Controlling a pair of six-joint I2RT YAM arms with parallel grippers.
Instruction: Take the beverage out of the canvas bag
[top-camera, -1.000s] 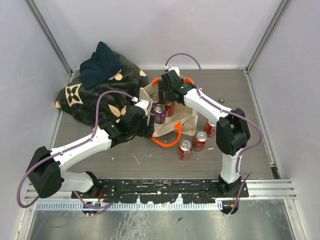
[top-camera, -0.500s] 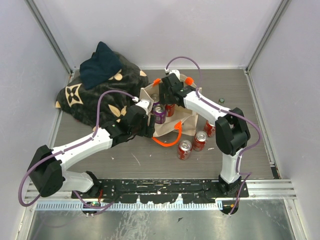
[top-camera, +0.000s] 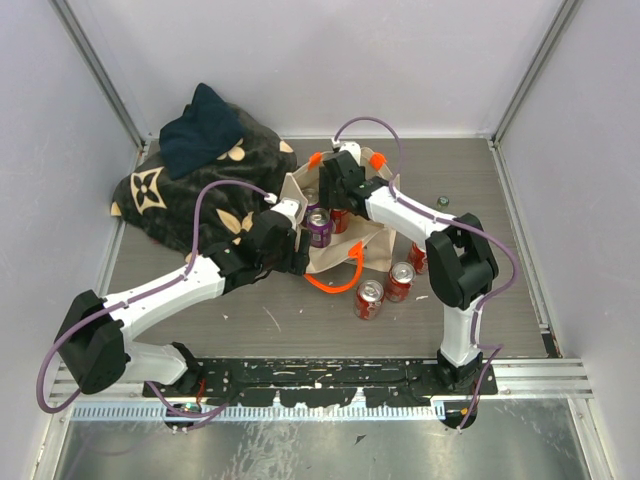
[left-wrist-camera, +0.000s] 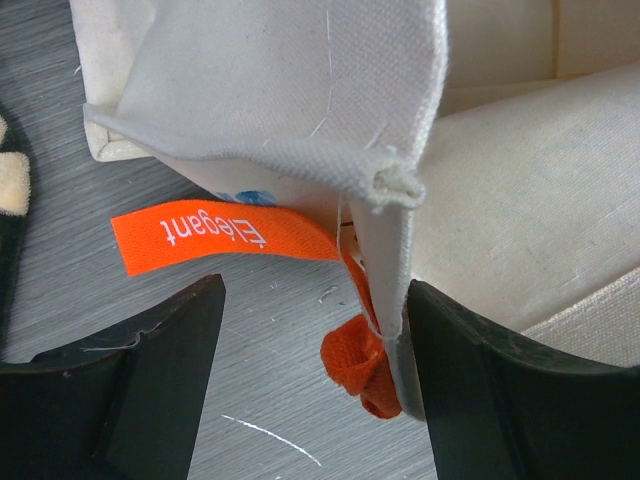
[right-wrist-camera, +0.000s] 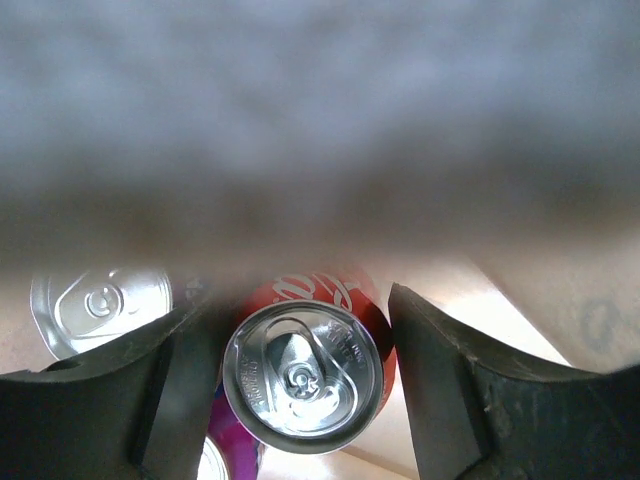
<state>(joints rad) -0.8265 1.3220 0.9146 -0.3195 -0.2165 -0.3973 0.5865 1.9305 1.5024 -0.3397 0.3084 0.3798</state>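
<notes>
The beige canvas bag (top-camera: 370, 240) with orange handles (top-camera: 333, 284) stands open at the table's middle. Inside it are a purple can (top-camera: 320, 229) and a red cola can (top-camera: 341, 215). My right gripper (top-camera: 330, 197) reaches down into the bag. In the right wrist view it (right-wrist-camera: 300, 312) is open, with its fingers on either side of the red cola can (right-wrist-camera: 305, 375); a small gap shows at the right finger. A silver can top (right-wrist-camera: 100, 305) sits to the left. My left gripper (left-wrist-camera: 315, 300) is open at the bag's near left corner (left-wrist-camera: 385, 185), with canvas and orange strap (left-wrist-camera: 360, 365) against its right finger.
Three red cans (top-camera: 369, 298) (top-camera: 401, 280) (top-camera: 420, 256) stand on the table to the right of and in front of the bag. A dark floral blanket (top-camera: 175, 195) with a navy cloth (top-camera: 200, 130) on it lies at the back left. An orange label (left-wrist-camera: 215, 238) hangs from the bag.
My right gripper has moved a little left and lower into the bag, over the red can. The left arm and the bag have stayed put.
</notes>
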